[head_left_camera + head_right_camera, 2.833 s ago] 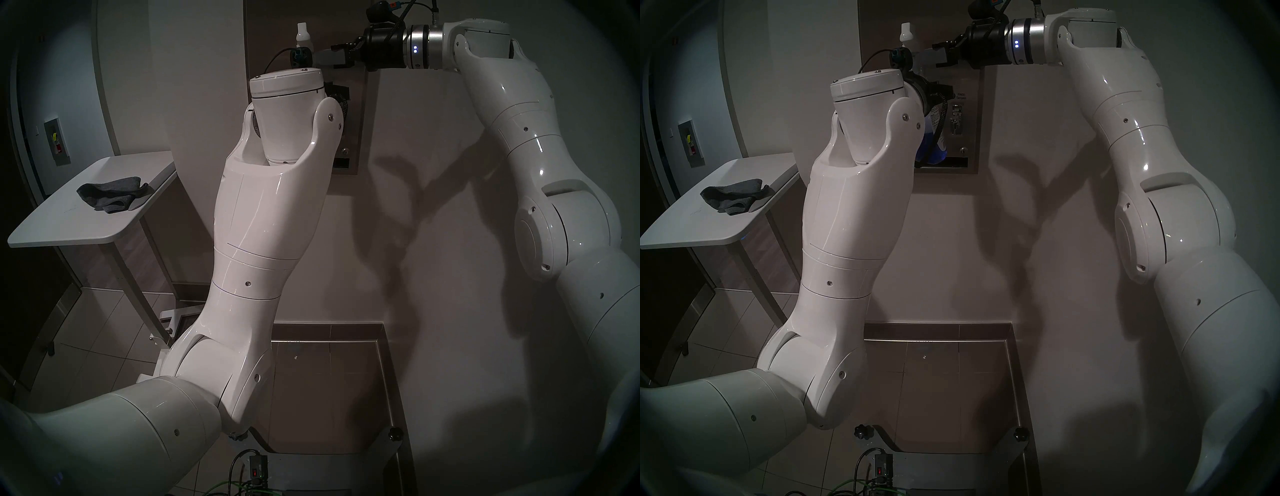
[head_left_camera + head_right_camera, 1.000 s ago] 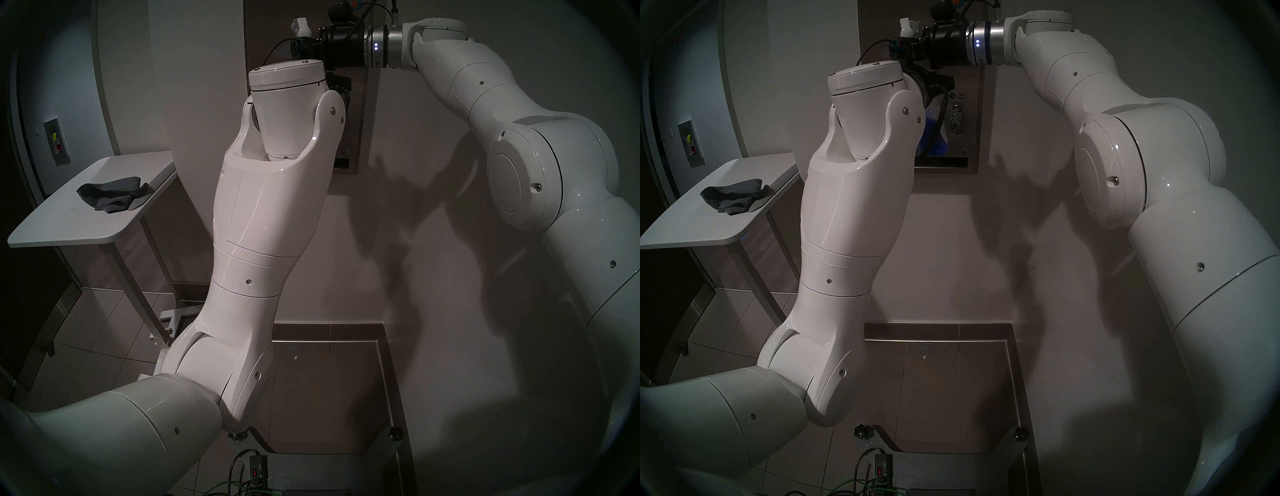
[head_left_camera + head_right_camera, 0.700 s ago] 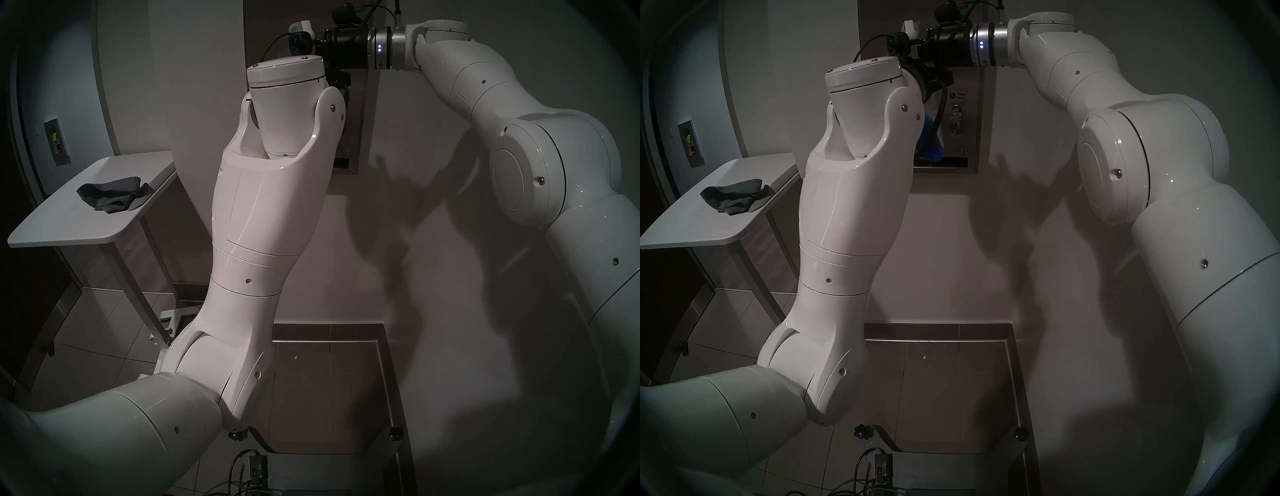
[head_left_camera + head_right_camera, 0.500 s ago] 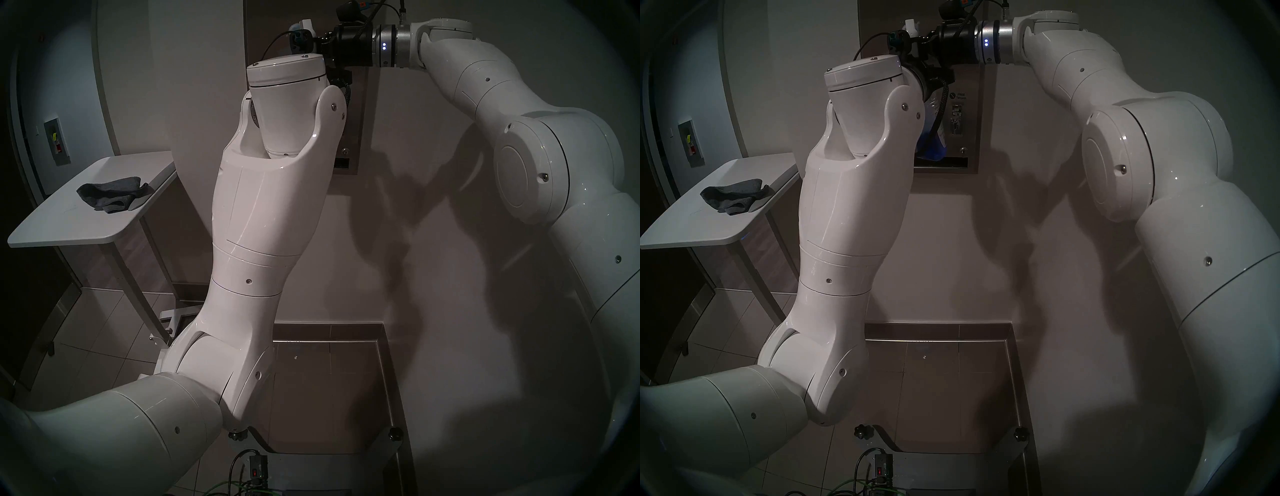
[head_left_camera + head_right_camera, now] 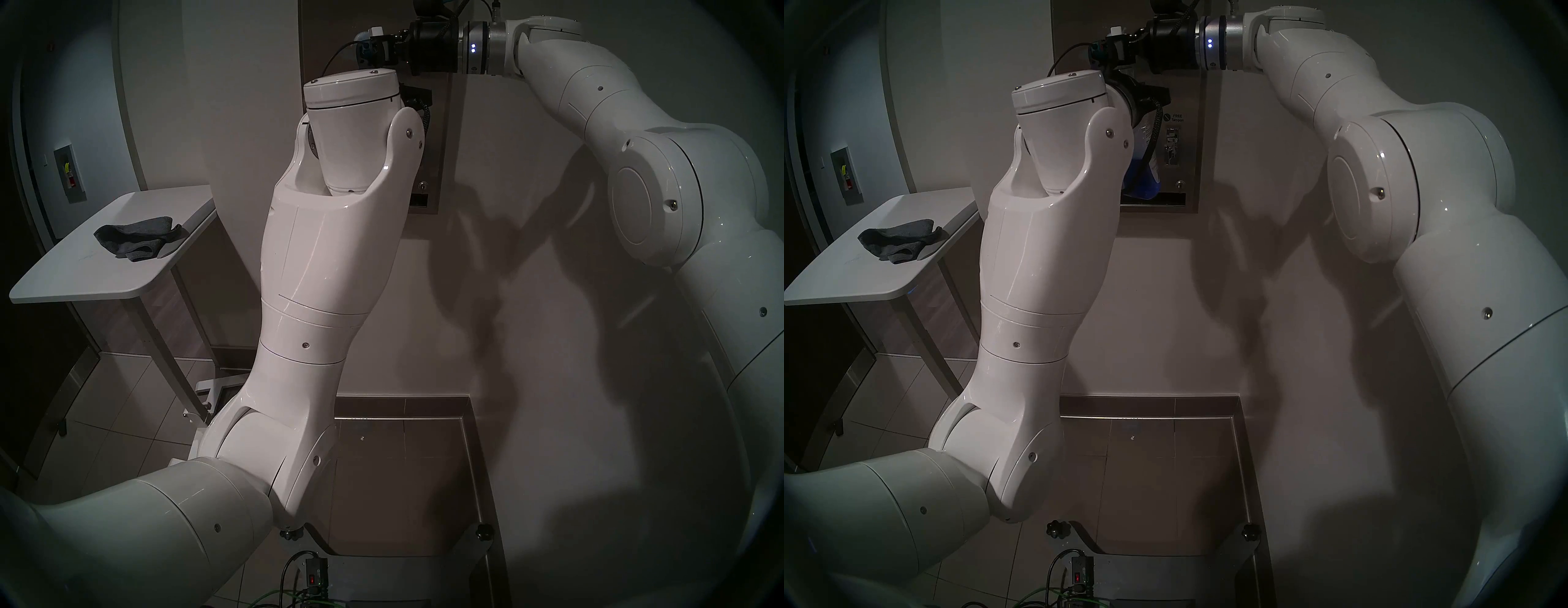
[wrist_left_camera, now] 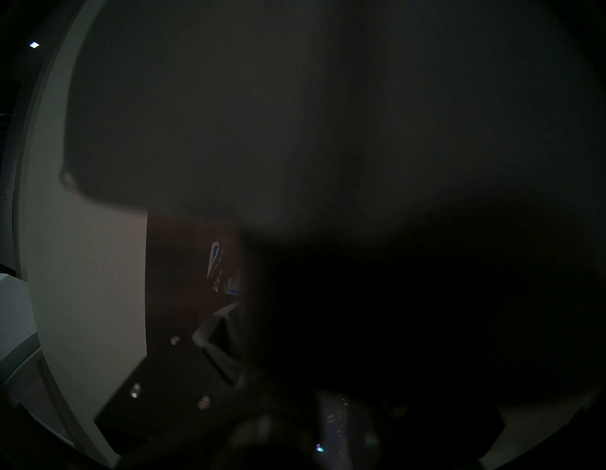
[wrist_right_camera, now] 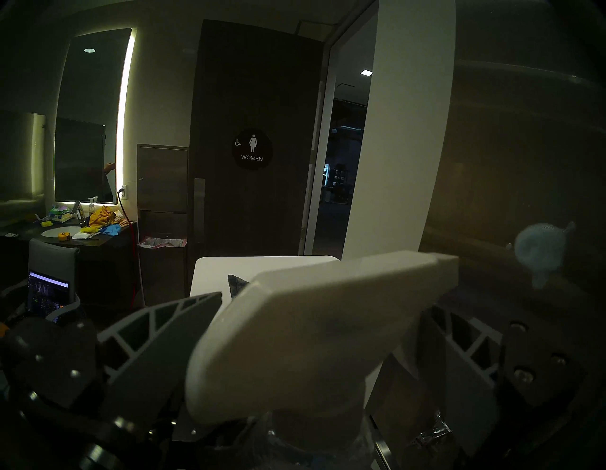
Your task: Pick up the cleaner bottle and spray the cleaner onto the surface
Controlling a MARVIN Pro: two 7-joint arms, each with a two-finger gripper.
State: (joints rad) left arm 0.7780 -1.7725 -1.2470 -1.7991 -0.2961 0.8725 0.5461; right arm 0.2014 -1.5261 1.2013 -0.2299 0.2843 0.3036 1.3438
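**Ana:** Up against the stainless-steel dispenser front, both arms meet. Where is the cleaner bottle?

**Ben:** Held upright before the steel panel, mostly hidden behind the left arm's wrist. In the right head view its lower body shows, with the blue cleaner inside, just above the dark slot.

**Ana:** And the left gripper?

**Ben:** Its own camera is nearly black, so the fingers are hard to make out, but it is clamped tight on the bottle's neck; something clear and glinting sits at the bottom of that view.

**Ana:** The right gripper?

**Ben:** It reaches in level from the right. Its grey ribbed fingers stand wide on either side of the white spray head. Whether they press it, I cannot tell.

**Ana:** Which way does the nozzle point?

**Ben:** Toward the steel front. A pale bluish foam blot sits on the panel just past the nozzle tip.

**Ana:** Anything off to the side?

**Ben:** A dark grey cloth lies bunched on the white side table, well apart from both arms.
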